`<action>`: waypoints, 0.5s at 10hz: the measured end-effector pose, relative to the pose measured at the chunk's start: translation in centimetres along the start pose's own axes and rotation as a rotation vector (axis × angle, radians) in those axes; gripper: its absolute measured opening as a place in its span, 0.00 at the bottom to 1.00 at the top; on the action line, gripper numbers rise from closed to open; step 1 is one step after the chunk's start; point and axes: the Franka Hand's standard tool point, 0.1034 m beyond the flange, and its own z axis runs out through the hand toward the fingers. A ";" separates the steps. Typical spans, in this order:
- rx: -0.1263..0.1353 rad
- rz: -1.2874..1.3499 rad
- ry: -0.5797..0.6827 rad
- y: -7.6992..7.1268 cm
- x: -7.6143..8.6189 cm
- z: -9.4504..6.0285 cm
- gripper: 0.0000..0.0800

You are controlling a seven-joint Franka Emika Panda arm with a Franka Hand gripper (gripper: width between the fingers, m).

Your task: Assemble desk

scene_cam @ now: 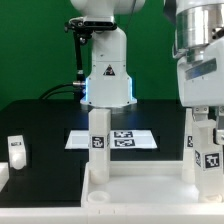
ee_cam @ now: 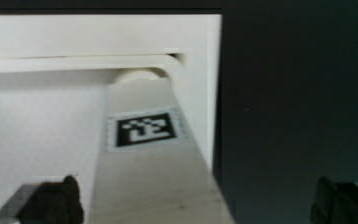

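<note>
The desk's white tabletop panel (scene_cam: 140, 185) lies at the front of the table with three chunky white legs standing on it. One tagged leg (scene_cam: 98, 143) stands near the middle. Another leg (scene_cam: 206, 150) stands at the exterior view's right, directly under my gripper (scene_cam: 203, 112). In the wrist view this leg (ee_cam: 149, 150) with its square tag runs down to the panel (ee_cam: 87, 40). My gripper (ee_cam: 201, 205) is open. Its dark fingertips (ee_cam: 48, 203) stand wide apart on either side of the leg, which sits closer to one finger.
The marker board (scene_cam: 125, 140) lies flat on the black table in front of the robot base (scene_cam: 108, 75). A loose white leg (scene_cam: 16, 151) lies at the exterior view's left, with another white piece (scene_cam: 3, 176) at the left edge.
</note>
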 end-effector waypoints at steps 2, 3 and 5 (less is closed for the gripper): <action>0.005 -0.070 -0.005 0.5 -1.6 0.2 0.81; 0.006 -0.152 -0.006 0.5 -1.7 0.2 0.81; 0.006 -0.293 -0.004 0.5 -1.5 0.2 0.81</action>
